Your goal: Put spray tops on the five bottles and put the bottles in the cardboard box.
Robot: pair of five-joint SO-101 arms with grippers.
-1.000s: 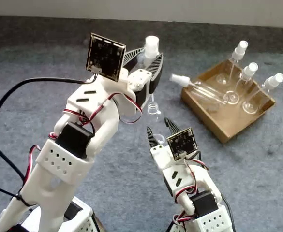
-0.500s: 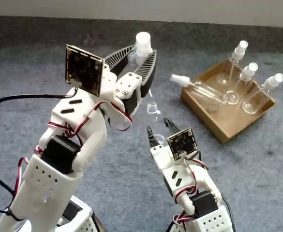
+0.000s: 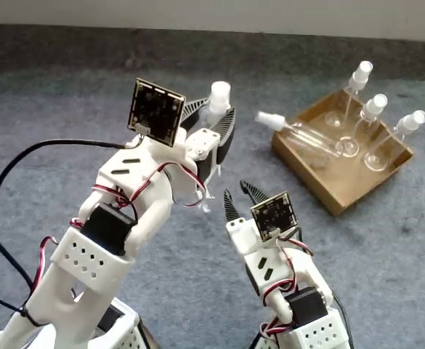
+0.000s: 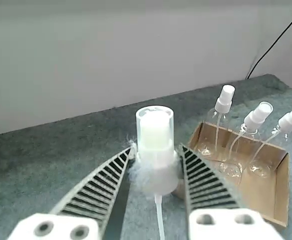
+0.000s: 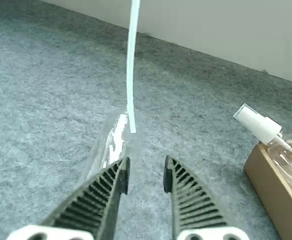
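Two arms work over a grey carpeted bench (image 3: 52, 102). The left arm (image 3: 125, 211) is the big one in the high view, and the right arm (image 3: 281, 254) sits closer to the near edge. The box (image 3: 321, 182) is out toward the far right of the bench. Three bottles (image 3: 375, 109) stand capped inside it, and a fourth bottle (image 3: 310, 136) lies across its rim with the nozzle poking out past it.

The fifth bottle (image 5: 108, 145), uncapped, is just in front of the right claw (image 5: 145, 172), whose fingers are spread apart. The left claw (image 4: 156, 150) is clamped on the spray top (image 4: 154, 125), held up mid-bench. Its tube (image 5: 132, 65) hangs down to the fifth bottle's upper end; can't tell if it's inside.
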